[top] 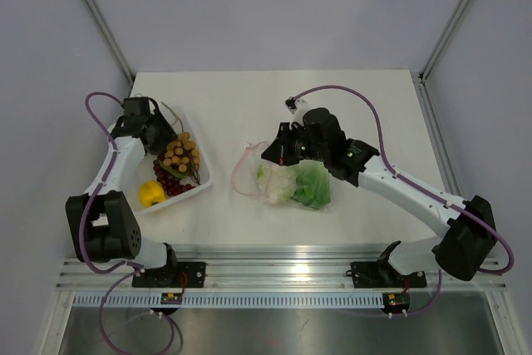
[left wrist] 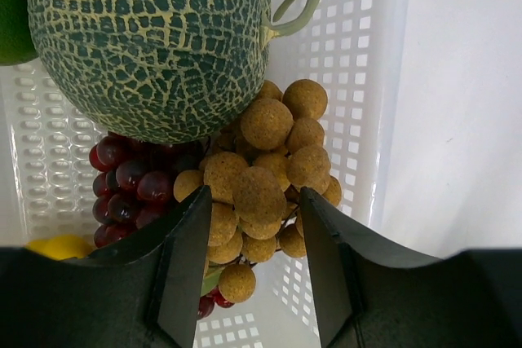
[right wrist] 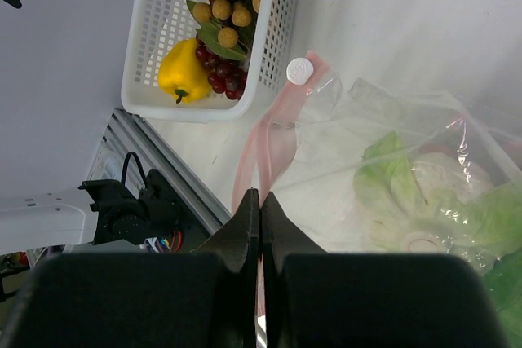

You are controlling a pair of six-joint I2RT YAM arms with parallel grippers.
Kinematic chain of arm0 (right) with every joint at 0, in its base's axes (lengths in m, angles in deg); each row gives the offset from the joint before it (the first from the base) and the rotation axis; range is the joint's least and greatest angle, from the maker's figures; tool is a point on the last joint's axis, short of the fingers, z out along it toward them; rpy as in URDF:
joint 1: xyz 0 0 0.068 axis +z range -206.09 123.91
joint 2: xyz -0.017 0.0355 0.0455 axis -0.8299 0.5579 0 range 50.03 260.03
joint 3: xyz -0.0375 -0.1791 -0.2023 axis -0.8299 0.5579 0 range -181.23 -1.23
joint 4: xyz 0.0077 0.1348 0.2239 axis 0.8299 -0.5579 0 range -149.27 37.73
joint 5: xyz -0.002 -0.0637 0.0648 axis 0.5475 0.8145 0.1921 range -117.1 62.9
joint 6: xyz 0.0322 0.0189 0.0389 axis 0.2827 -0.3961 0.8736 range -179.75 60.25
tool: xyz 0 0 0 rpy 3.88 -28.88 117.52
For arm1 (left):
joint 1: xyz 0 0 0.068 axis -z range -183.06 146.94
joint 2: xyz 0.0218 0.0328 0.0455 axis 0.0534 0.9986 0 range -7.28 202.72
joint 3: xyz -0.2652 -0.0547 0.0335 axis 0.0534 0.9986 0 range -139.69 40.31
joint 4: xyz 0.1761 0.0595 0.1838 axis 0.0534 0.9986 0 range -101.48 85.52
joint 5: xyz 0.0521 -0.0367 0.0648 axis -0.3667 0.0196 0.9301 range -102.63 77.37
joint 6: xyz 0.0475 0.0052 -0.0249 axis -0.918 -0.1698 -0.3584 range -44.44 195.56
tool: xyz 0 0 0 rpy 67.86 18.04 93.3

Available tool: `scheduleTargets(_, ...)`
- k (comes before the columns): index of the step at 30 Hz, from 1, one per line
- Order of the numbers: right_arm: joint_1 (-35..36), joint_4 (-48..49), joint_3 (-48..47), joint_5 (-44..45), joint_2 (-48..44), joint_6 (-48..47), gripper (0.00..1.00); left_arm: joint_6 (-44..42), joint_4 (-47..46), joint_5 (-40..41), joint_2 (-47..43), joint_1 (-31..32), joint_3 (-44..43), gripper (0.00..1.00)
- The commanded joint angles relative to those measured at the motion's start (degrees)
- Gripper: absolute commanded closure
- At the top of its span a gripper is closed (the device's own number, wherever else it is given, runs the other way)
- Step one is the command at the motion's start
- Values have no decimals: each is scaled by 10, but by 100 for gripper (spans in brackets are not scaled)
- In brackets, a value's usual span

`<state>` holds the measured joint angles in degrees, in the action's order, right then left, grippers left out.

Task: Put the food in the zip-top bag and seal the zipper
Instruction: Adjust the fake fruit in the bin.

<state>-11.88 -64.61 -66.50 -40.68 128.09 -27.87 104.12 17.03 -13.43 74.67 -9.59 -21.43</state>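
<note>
The clear zip-top bag lies mid-table with green lettuce and a pale vegetable inside. My right gripper is shut on its pink zipper, and the strip runs out between the fingers toward a white slider. My left gripper is down in the white tray. Its fingers stand apart on either side of the lower balls of the tan-brown bunch and brush them. Dark red grapes and a yellow piece lie beside the bunch.
A netted green melon fills the far end of the tray, right behind the bunch. The tray sits at the table's left. A metal rail runs along the near edge, and frame posts stand at the back corners.
</note>
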Motion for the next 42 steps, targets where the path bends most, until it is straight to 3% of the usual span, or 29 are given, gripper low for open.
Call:
scheduleTargets(1,4,11,-23,10,-5,-2,100,0,-43,19,13,3,-1,51)
scheduleTargets(9,4,14,-20,9,-5,1,100,0,-36,33,28,5,-8,64)
scheduleTargets(13,4,12,-23,9,-8,2,100,-5,-11,41,20,10,-28,95)
scheduleTargets(15,4,12,-22,9,-11,4,100,-5,0,39,-5,12,-37,100)
scheduleTargets(28,4,6,-50,5,-5,10,100,-21,51,12,-131,13,-132,100)
scheduleTargets(35,4,17,-121,-19,54,13,100,-25,66,-88,-157,14,-185,100)
scheduleTargets(42,6,55,-135,-50,90,49,100,-15,63,-121,-175,14,-197,100)
